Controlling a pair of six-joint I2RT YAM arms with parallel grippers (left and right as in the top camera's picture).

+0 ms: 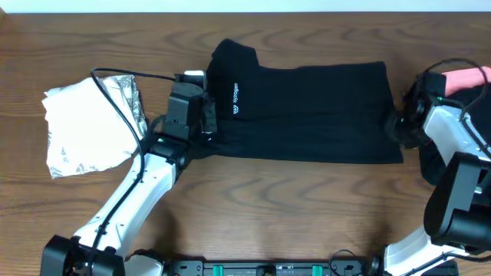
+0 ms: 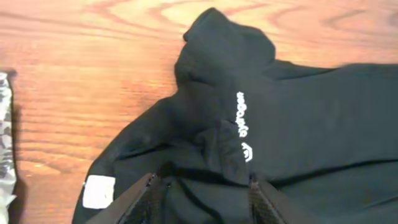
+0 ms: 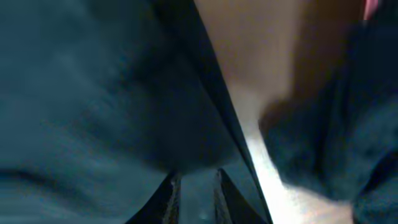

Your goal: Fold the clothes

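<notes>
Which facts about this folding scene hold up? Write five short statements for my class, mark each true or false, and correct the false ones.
1. A black shirt lies spread on the wooden table. True.
2. Its white logo sits near the shirt's right end. False: it is near the left end.
3. A white, grey-printed garment lies apart from the shirt, to its left. True.
4. The left hand has its fingers pressed shut. False: they stand apart over the black fabric.
5. A pink piece lies in the middle of the table. False: it is at the far right, by the right arm.
</notes>
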